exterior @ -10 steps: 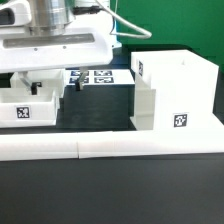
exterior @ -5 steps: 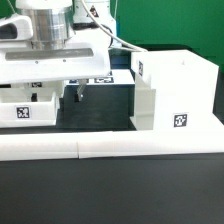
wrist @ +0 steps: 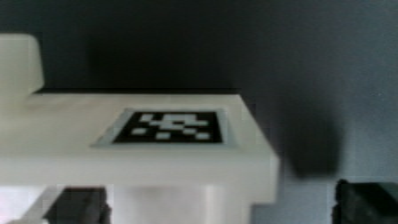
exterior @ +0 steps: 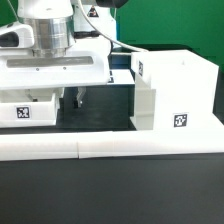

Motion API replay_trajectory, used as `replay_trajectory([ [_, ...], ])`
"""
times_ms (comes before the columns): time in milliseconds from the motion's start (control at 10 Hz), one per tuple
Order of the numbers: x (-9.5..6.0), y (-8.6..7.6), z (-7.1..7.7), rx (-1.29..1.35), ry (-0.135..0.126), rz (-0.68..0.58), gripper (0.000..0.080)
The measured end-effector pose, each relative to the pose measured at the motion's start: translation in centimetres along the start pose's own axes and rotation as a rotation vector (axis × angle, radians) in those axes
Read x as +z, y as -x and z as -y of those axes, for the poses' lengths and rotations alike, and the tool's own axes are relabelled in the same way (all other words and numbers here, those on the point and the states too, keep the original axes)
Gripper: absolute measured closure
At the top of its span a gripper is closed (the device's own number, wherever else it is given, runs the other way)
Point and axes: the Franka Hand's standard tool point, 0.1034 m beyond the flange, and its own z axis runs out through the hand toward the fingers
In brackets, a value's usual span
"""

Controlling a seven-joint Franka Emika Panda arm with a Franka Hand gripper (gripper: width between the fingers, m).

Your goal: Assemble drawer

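Small drawer tray [exterior: 25, 110]: white, with a square tag facing the exterior camera. Its long axis appears to run across that view. Its right end wall sits between the gripper [wrist: 217, 200] fingers [exterior: 72, 97], which are spread apart and unclamped. Drawer casing [exterior: 170, 90]: white, tagged, opening upward, well beyond the visible finger.

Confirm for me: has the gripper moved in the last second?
Yes. Against the unmoved casing, the gripper has come down; its wide white body now sits level with the casing's upper half.
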Motion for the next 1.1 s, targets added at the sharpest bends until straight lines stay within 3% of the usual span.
replay_trajectory([
  [200,-0.01,-0.02,0.01,-0.001,0.0,0.0,0.042],
  [300,-0.01,-0.02,0.01,-0.001,0.0,0.0,0.042],
  [500,-0.01,-0.02,0.01,-0.002,0.0,0.0,0.0726],
  [1100,-0.01,-0.02,0.0,-0.002,0.0,0.0,0.0759],
])
